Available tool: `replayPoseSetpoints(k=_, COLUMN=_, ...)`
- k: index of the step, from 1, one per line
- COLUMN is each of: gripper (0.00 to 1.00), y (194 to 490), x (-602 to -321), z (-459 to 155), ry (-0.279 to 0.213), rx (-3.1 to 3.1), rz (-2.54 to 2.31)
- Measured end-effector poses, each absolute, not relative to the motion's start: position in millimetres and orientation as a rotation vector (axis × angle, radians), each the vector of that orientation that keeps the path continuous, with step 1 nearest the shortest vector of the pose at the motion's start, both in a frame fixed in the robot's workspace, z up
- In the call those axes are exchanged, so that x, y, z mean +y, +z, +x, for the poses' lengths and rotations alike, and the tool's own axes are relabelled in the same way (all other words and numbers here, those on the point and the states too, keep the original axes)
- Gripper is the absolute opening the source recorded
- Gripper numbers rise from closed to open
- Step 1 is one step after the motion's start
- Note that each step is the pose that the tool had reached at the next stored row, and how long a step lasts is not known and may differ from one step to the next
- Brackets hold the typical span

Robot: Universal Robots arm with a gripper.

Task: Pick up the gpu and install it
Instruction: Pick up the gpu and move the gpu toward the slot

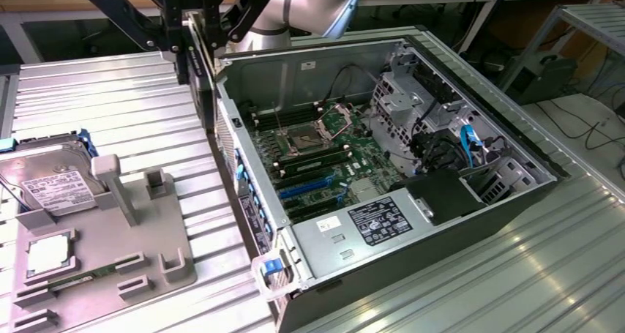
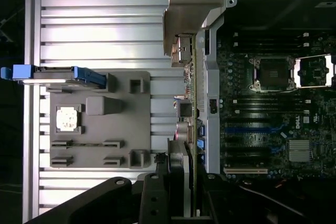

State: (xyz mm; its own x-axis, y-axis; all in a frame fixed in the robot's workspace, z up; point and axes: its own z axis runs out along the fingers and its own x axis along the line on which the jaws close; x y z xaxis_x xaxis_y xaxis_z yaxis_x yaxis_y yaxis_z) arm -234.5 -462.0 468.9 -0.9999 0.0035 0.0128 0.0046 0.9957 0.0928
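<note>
The gpu [image 1: 204, 77] hangs upright from my gripper [image 1: 202, 36], a thin dark card just outside the near wall of the open computer case [image 1: 227, 121], above the ribbed metal table. My gripper is shut on the card's upper edge. In the wrist view the gpu [image 2: 192, 93] shows edge-on, with its silvery bracket [image 2: 184, 9] at the far end and my gripper [image 2: 186, 179] clamped on it. The card lies along the case wall, between the grey fixture and the motherboard [image 2: 268, 108]. The blue expansion slots [image 1: 312, 190] on the motherboard [image 1: 323, 154] lie inside the case.
A grey fixture [image 1: 127, 234] at the exterior view's left holds a hard drive [image 1: 49, 186], a processor chip [image 1: 49, 256] and a green memory stick [image 1: 70, 280]. The case holds an open CPU socket [image 1: 337, 119], drive cages [image 1: 410, 99] and a power supply [image 1: 376, 219].
</note>
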Motion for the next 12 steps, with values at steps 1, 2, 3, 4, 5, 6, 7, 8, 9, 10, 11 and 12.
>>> replayPoseSetpoints(k=1, gripper=0.29, y=469, x=-462, z=-234, ry=-0.146, rx=-3.126, rz=-0.006)
replayPoseSetpoints(k=2, gripper=0.29, y=469, x=-462, z=-233, ry=-0.145, rx=-3.126, rz=-0.006)
replayPoseSetpoints(k=3, gripper=0.29, y=468, x=-462, z=-232, ry=-0.146, rx=-3.126, rz=-0.006)
replayPoseSetpoints(k=4, gripper=0.29, y=468, x=-462, z=-231, ry=-0.146, rx=-3.126, rz=-0.006)
replayPoseSetpoints(k=5, gripper=0.29, y=468, x=-462, z=-230, ry=-0.146, rx=-3.126, rz=-0.006)
replayPoseSetpoints(k=6, gripper=0.29, y=468, x=-462, z=-229, ry=-0.145, rx=-3.126, rz=-0.006)
replayPoseSetpoints(k=7, gripper=0.29, y=468, x=-462, z=-228, ry=-0.146, rx=-3.126, rz=-0.006)
replayPoseSetpoints(k=8, gripper=0.29, y=468, x=-462, z=-227, ry=-0.145, rx=-3.126, rz=-0.006)
replayPoseSetpoints(k=9, gripper=0.29, y=468, x=-462, z=-226, ry=-0.146, rx=-3.126, rz=-0.006)
replayPoseSetpoints(k=10, gripper=0.29, y=467, x=-462, z=-226, ry=-0.146, rx=-3.126, rz=-0.006)
replayPoseSetpoints(k=11, gripper=0.29, y=467, x=-462, z=-224, ry=-0.146, rx=-3.126, rz=-0.006)
replayPoseSetpoints(k=12, gripper=0.29, y=467, x=-462, z=-222, ry=-0.145, rx=-3.126, rz=-0.006)
